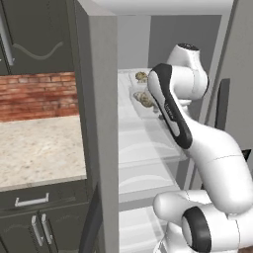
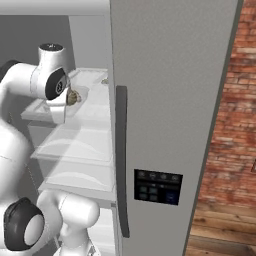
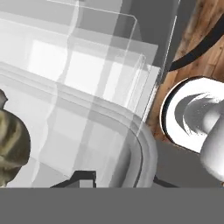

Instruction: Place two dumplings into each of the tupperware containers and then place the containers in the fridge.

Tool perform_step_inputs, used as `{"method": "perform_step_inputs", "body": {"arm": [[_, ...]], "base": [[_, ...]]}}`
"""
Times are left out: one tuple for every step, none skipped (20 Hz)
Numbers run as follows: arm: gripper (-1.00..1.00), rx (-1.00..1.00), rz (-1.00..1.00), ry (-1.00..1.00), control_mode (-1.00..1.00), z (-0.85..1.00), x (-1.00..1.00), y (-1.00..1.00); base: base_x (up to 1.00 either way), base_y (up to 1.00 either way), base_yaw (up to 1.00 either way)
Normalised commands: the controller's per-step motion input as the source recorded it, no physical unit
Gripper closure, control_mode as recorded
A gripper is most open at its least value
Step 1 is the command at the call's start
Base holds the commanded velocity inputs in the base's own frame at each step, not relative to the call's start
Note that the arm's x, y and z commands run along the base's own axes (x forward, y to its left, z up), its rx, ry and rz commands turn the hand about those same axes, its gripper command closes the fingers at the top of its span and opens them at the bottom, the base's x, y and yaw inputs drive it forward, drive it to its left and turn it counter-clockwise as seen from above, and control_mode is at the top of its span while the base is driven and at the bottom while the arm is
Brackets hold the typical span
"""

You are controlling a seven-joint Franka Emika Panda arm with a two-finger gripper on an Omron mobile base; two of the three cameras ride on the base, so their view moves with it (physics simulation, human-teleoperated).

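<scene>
1. Last step in hand, by the look of it: setting the near tupperware container (image 1: 134,109) on an upper shelf (image 1: 148,143) of the fridge (image 1: 101,123), beside the far container (image 1: 129,74); dumplings (image 1: 144,99) in both.
2. Low at the near container's rim, the gripper (image 3: 83,178); fingers clenched on it or released, cannot tell.
3. Next, probably: letting go if gripping; then drawing straight back without nudging either tray.
</scene>
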Motion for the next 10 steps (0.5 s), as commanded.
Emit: {"method": "perform_step_inputs", "body": {"arm": [[1.0, 0.0, 0.0, -0.01, -1.0, 0.0, 1.0, 0.0], [1.0, 0.0, 0.0, 0.0, -1.0, 0.0, 1.0, -0.04], [1.0, 0.0, 0.0, 0.0, -1.0, -0.03, 1.0, -0.04], [1.0, 0.0, 0.0, 0.0, -1.0, -0.07, 0.84, -0.05], [1.0, 0.0, 0.0, 0.0, -1.0, -0.16, 0.81, -0.02], [1.0, 0.0, 0.0, 0.0, -1.0, -0.29, 0.66, -0.01], [1.0, 0.0, 0.0, 0.0, -1.0, -0.36, 0.52, 0.0], [1.0, 0.0, 0.0, 0.0, -1.0, -0.44, 0.58, 0.0], [1.0, 0.0, 0.0, 0.0, -1.0, -0.53, 0.4, -0.06], [1.0, 0.0, 0.0, 0.0, -1.0, -0.49, 0.41, 0.0]], "base": [[0.0, 0.0, 0.0], [0.0, 0.0, 0.0], [0.0, 0.0, 0.0], [0.0, 0.0, 0.0], [0.0, 0.0, 0.0], [0.0, 0.0, 0.0], [0.0, 0.0, 0.0], [0.0, 0.0, 0.0], [0.0, 0.0, 0.0], [0.0, 0.0, 0.0]]}}
